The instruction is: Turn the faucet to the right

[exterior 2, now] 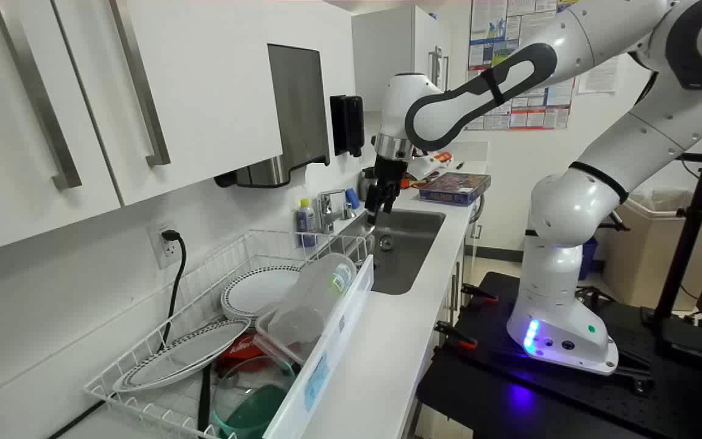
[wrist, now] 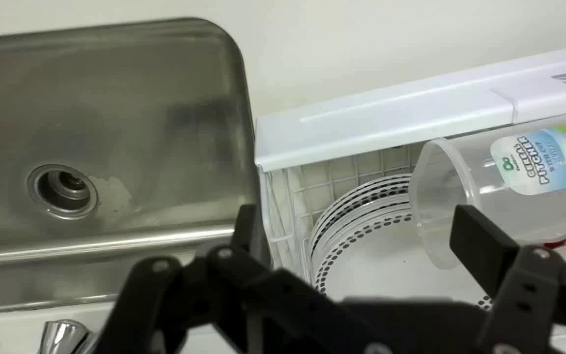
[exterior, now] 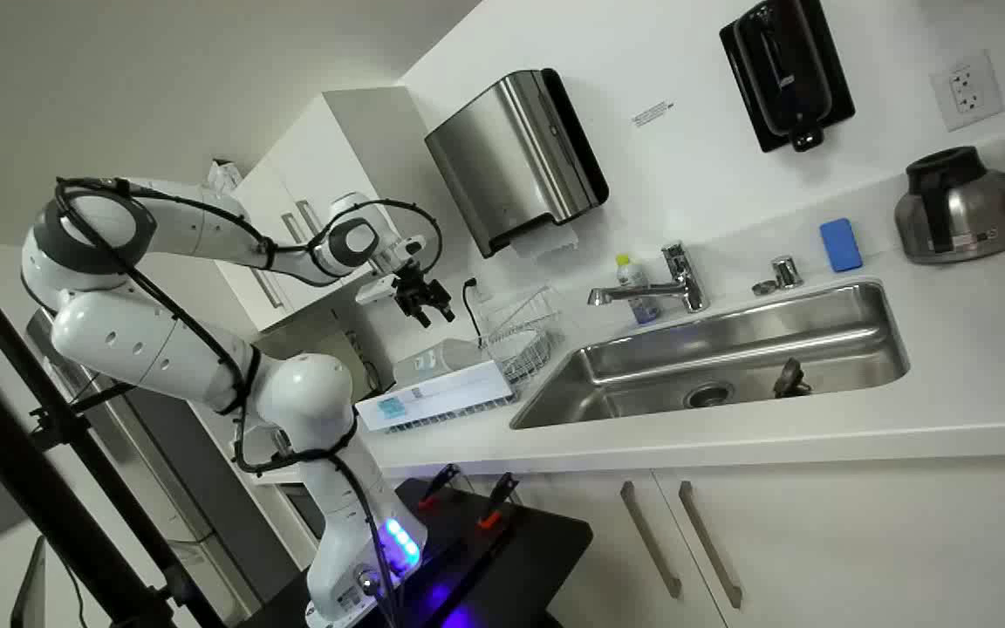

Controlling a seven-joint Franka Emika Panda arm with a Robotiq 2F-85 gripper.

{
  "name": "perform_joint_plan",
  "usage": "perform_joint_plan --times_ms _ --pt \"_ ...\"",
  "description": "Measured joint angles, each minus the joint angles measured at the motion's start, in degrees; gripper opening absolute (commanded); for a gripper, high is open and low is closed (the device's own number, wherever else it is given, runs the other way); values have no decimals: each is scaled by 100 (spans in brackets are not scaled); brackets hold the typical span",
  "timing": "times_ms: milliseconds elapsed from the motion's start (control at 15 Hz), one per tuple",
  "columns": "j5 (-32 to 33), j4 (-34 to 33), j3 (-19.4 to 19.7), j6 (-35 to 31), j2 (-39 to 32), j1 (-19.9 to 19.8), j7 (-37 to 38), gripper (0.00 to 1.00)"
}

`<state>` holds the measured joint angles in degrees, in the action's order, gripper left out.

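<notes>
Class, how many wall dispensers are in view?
2: in an exterior view, the steel dispenser hangs above and left of the faucet, the black dispenser above and right.

In an exterior view we're well back, kinda tilted, facing the wall [exterior: 668, 192] behind the hand [exterior: 437, 316]. In an exterior view we look past the hand along the surface [exterior 2: 375, 353]. Wrist view's right at the hand, aimed down — same sink [wrist: 116, 123] as both exterior views.

Black hand [exterior 2: 379, 213] above bench [exterior 2: 381, 335], fingers [exterior 2: 376, 196] down, sink [exterior 2: 415, 247] below, chrome faucet [exterior 2: 325, 213] picture-left of hand, bottle [exterior 2: 307, 222] farther left, dish rack [exterior 2: 340, 329] of plates [exterior 2: 262, 291] nearer camera than hand, flat box [exterior 2: 453, 189] beyond it
</notes>
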<state>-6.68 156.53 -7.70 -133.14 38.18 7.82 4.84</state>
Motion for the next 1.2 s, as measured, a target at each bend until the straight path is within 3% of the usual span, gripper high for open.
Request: perform_joint_plan --times_ms 1200 --pt "86 0 0 -47 -16 -67 27 100"
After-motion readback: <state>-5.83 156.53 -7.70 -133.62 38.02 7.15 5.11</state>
